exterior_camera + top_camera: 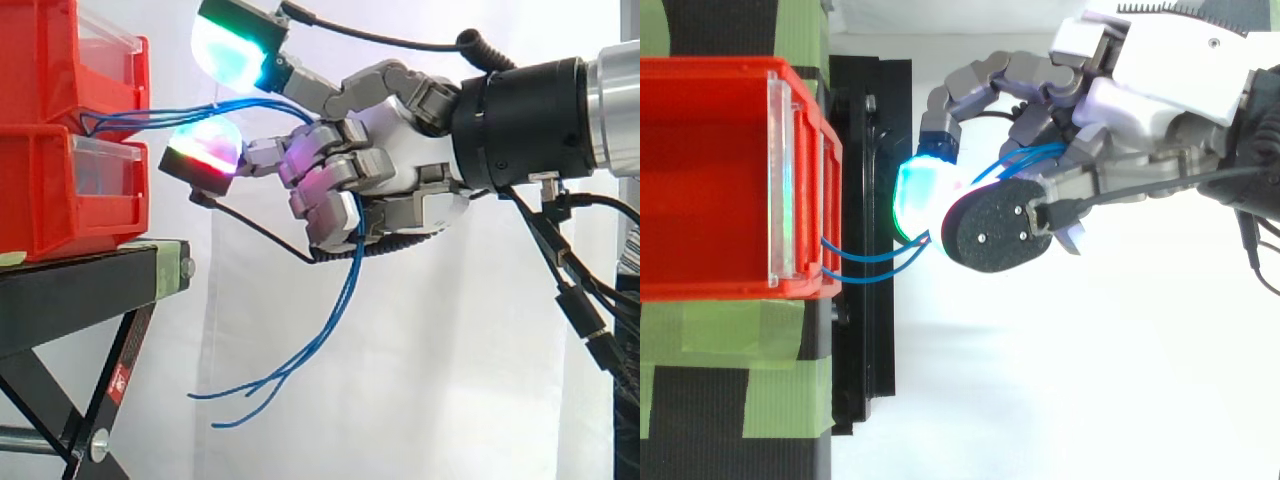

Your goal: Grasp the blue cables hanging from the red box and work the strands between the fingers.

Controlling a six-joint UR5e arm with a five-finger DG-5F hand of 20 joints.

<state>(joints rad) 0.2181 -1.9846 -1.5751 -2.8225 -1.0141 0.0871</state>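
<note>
In the side view, the hand (400, 150) sits just right of the red box (50, 190), level with the seam between its two stacked bins. Most of its fingers are curled tight toward the palm. The blue cables (330, 310) run through that curl, so the hand is closed around the strands. Other fingers reach out toward the red box. Their glowing fingertips (205, 145) stop near its front without touching it, one above the seam and one about level with it.

The blue cables leave the red box at that seam, on its front face. They arc away from it into the curled fingers and come out beneath them. From there they hang down and back toward the box, their loose ends dangling free below its base.

From above, the strands (875, 262) exit at one front corner of the red box, beside its clear front panel (780, 180).

Under the red box, the black stand (80, 290) carries it, with green tape (700, 335) alongside the box. Behind the red box, farthest off, hangs the white curtain (420, 400).
</note>
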